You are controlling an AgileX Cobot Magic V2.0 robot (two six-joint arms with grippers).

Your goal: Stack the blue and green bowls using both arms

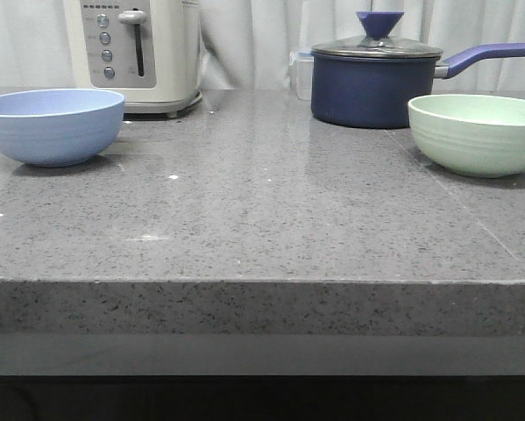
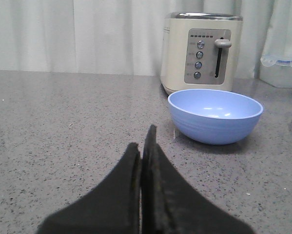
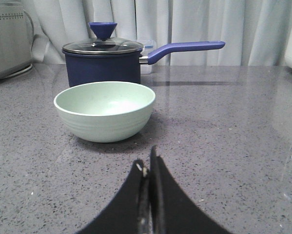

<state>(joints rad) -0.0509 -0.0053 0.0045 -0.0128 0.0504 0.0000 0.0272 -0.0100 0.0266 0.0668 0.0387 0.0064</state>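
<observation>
The blue bowl (image 1: pixel 52 125) stands upright and empty at the far left of the grey counter (image 1: pixel 262 219). The green bowl (image 1: pixel 477 133) stands upright and empty at the far right. Neither arm shows in the front view. In the left wrist view my left gripper (image 2: pixel 142 139) is shut and empty, low over the counter, a short way in front of the blue bowl (image 2: pixel 215 115). In the right wrist view my right gripper (image 3: pixel 146 161) is shut and empty, just short of the green bowl (image 3: pixel 105 110).
A cream toaster (image 1: pixel 139 53) stands behind the blue bowl. A dark navy lidded saucepan (image 1: pixel 376 79) with a long handle stands behind the green bowl. A clear plastic box (image 1: pixel 301 72) sits beside the pan. The counter's front edge (image 1: pixel 262 282) runs across the front view.
</observation>
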